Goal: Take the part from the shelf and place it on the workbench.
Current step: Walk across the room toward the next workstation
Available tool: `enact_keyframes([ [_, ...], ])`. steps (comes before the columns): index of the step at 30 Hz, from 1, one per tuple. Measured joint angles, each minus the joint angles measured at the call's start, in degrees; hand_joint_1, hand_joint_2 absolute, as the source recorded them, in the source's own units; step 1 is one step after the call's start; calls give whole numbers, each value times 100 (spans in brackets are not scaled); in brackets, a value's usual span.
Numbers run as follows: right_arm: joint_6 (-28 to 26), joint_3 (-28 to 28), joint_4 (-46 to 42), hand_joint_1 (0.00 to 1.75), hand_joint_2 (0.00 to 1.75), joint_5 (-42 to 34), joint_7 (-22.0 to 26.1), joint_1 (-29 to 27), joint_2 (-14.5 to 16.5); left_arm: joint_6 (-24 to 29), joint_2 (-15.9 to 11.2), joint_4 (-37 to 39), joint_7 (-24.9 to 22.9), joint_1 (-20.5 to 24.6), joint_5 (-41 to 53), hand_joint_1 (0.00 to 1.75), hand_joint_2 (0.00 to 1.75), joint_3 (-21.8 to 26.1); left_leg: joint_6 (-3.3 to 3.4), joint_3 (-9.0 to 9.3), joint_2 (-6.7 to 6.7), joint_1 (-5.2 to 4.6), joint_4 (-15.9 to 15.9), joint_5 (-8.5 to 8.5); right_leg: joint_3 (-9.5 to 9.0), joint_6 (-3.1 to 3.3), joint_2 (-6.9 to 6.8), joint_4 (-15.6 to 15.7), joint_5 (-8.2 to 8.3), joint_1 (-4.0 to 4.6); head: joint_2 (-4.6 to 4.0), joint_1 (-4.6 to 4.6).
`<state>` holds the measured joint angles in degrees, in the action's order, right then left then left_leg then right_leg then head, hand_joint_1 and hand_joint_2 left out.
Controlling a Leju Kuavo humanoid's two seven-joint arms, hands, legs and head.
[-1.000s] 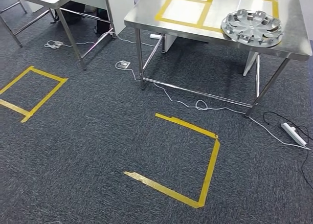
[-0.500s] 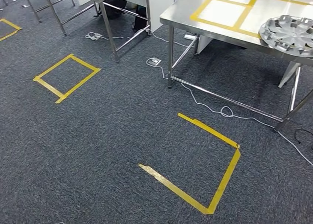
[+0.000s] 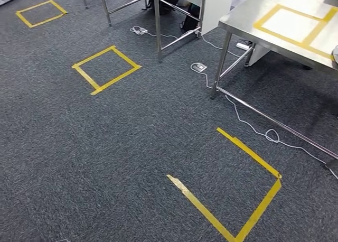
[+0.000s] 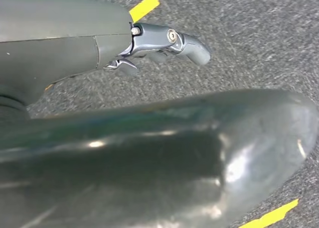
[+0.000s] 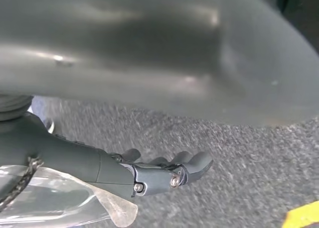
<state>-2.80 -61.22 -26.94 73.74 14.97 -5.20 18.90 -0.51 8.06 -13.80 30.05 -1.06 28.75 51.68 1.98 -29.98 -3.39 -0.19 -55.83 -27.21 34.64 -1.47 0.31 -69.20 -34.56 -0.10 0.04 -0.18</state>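
The left hand (image 4: pixel 158 44) hangs above grey carpet (image 3: pixel 119 147), fingers loosely extended, holding nothing; the right hand (image 5: pixel 158 173) likewise, fingers slightly curled and apart. At the head view's right edge, a sliver of the silver part (image 3: pixel 335 53) rests on the steel workbench (image 3: pixel 247 17), beside yellow tape squares (image 3: pixel 293 25).

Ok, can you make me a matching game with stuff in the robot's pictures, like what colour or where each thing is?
Things:
1. tape squares
2. carpet
3. white cable
4. steel table

Descriptions:
A. dark grey, covers the floor
B. yellow, stuck to the floor
C. shiny, with yellow tape on top
D. trails across the floor under the table

Pairs: 1-B, 2-A, 3-D, 4-C
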Motion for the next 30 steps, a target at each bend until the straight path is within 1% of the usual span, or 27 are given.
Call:
enact_keyframes([
  [1, -1, -4, -17, 0, 0, 38, 3, -3, 1, -1, 10, -2, 0, 1, 22, 0, 0, 23, -10, -2, -83, 2, -12, 1, -187, 11, 107, 410, 224, -11, 0, 2],
  [2, -3, -11, -32, 0, 0, 74, 2, -7, 2, -1, 20, -7, -1, 8, 46, 0, 0, 46, -30, -16, -163, -4, -35, -1, -366, 21, 253, 799, 376, -28, 0, -1],
  [3, -7, -23, -45, 0, 0, 110, -9, -10, 4, -2, 31, -13, -4, 16, 67, 0, 0, 69, -56, -43, -237, -6, -57, 1, -497, 32, 379, 1085, 456, -43, 0, -4],
  [4, -13, -36, -55, 0, 0, 145, -27, -12, 6, -2, 41, -20, -9, 19, 85, 0, 0, 97, -90, -78, -307, -5, -76, 7, -573, 43, 468, 1237, 468, -52, 0, -4],
  [5, -19, -52, -63, 0, 0, 174, -49, -13, 8, -1, 51, -28, -17, 15, 106, 0, 0, 132, -131, -117, -377, -1, -87, 23, -595, 60, 464, 1274, 448, -49, 0, -8],
  [6, -25, -68, -69, 0, 0, 198, -71, -15, 14, 0, 60, -34, -27, 1, 120, 0, 0, 168, -167, -149, -437, 11, -91, 41, -604, 87, 397, 1286, 456, -48, 0, -6],
  [7, -28, -81, -76, 0, 0, 214, -85, -16, 21, 2, 67, -40, -34, -19, 130, 0, 0, 202, -198, -179, -402, 15, -117, 28, -615, 118, 318, 1301, 475, -50, 0, -8],
  [8, -30, -93, -83, 0, 0, 225, -91, -21, 27, 5, 74, -44, -40, -32, 139, 0, 0, 232, -227, -231, -290, 13, -209, -41, -618, 152, 236, 1317, 493, -53, 0, -26],
  [9, -30, -101, -88, 0, 0, 233, -94, -30, 33, 7, 77, -47, -43, -33, 141, 0, 0, 254, -251, -321, -125, 8, -408, -178, -621, 182, 142, 1335, 505, -57, 0, -43],
  [10, -30, -108, -93, 0, 0, 243, -96, -42, 34, 8, 84, -51, -44, -26, 147, 0, 0, 273, -275, -465, 65, 8, -728, -372, -621, 203, 39, 1340, 505, -48, 0, -60],
  [11, -30, -118, -96, 0, 0, 256, -97, -54, 35, 8, 92, -55, -45, -15, 162, 0, 0, 290, -301, -646, 184, 17, -1131, -577, -616, 218, -68, 1340, 498, -36, 0, -74],
  [12, -30, -128, -99, 0, 0, 272, -96, -59, 36, 5, 99, -58, -46, -6, 179, 0, 0, 307, -323, -806, 245, 33, -1499, -731, -606, 228, -179, 1338, 490, -24, 0, -74],
  [13, -32, -138, -101, 0, 0, 296, -84, -56, 36, -2, 107, -65, -47, -9, 207, 0, 0, 323, -340, -895, 277, 51, -1728, -789, -591, 233, -283, 1337, 481, -15, 0, -74],
  [14, -40, -146, -101, 0, 0, 333, -56, -44, 36, -14, 110, -74, -43, -19, 247, 0, 0, 339, -350, -876, 300, 65, -1740, -738, -579, 232, -374, 1336, 470, -10, 0, -74],
  [15, -58, -152, -97, 0, 0, 379, -15, -27, 36, -31, 111, -90, -37, -30, 293, 0, 0, 359, -354, -733, 337, 74, -1508, -592, -574, 227, -454, 1336, 456, -8, 0, -75],
  [16, -84, -160, -85, 0, 0, 431, 30, -8, 35, -47, 113, -110, -29, -38, 352, 0, 0, 383, -351, -505, 427, 77, -1118, -406, -583, 214, -527, 1335, 441, -8, 0, -76],
  [18, -149, -182, -48, 0, 0, 519, 94, 24, 27, -73, 127, -155, -21, -21, 463, 0, 0, 434, -312, -98, 682, 46, -376, -177, -639, 168, -663, 1325, 405, 17, 0, -69],
  [19, -178, -197, -25, 0, 0, 553, 106, 46, 21, -78, 142, -174, -25, -9, 506, 0, 0, 458, -278, -8, 756, 27, -189, -141, -669, 138, -723, 1319, 393, 29, 0, -57],
  [20, -198, -214, -1, 0, 0, 580, 108, 71, 13, -81, 155, -190, -32, -2, 536, 0, 0, 482, -243, 3, 761, 7, -131, -144, -694, 109, -777, 1317, 385, 37, 0, -45],
  [21, -211, -227, 25, 0, 0, 604, 105, 107, 7, -80, 166, -202, -40, -10, 551, 0, 0, 512, -203, -18, 689, 1, -128, -126, -710, 79, -829, 1321, 385, 35, 0, -34],
  [22, -217, -237, 49, 0, 0, 621, 96, 144, -2, -79, 177, -212, -49, -23, 565, 0, 0, 542, -166, -26, 633, 7, -111, -107, -705, 43, -812, 1316, 368, 22, 0, -34],
  [24, -217, -246, 113, 0, 0, 646, 80, 198, -19, -80, 194, -236, -60, -39, 581, 0, 0, 595, -91, -28, 508, 28, -68, -63, -596, -17, -519, 1103, 204, -11, 0, -24],
  [26, -238, -267, 192, 0, 0, 660, 67, 219, -39, -94, 215, -267, -65, -25, 609, 0, 0, 622, -45, -39, 364, 39, -52, -39, -259, -44, -151, 407, -144, -34, 0, 8],
  [27, -256, -277, 233, 0, 0, 664, 63, 228, -51, -105, 227, -280, -66, -17, 625, 0, 0, 633, -35, -47, 280, 37, -53, -36, -40, -49, -79, -20, -298, -35, 0, 20],
  [28, -280, -284, 274, 0, 0, 666, 63, 239, -60, -116, 237, -292, -66, -15, 641, 0, 0, 644, -31, -46, 193, 34, -53, -36, 140, -51, -50, -336, -364, -36, 0, 26],
  [29, -302, -287, 313, 0, 0, 670, 67, 253, -69, -123, 248, -301, -66, -17, 653, 0, 0, 655, -30, -39, 101, 30, -54, -36, 235, -47, -38, -449, -312, -36, 0, 26],
  [30, -321, -287, 347, 0, 0, 673, 72, 271, -76, -127, 258, -311, -66, -19, 663, 0, 0, 668, -33, -27, 8, 28, -56, -39, 214, -36, -20, -310, -140, -36, 0, 26],
])
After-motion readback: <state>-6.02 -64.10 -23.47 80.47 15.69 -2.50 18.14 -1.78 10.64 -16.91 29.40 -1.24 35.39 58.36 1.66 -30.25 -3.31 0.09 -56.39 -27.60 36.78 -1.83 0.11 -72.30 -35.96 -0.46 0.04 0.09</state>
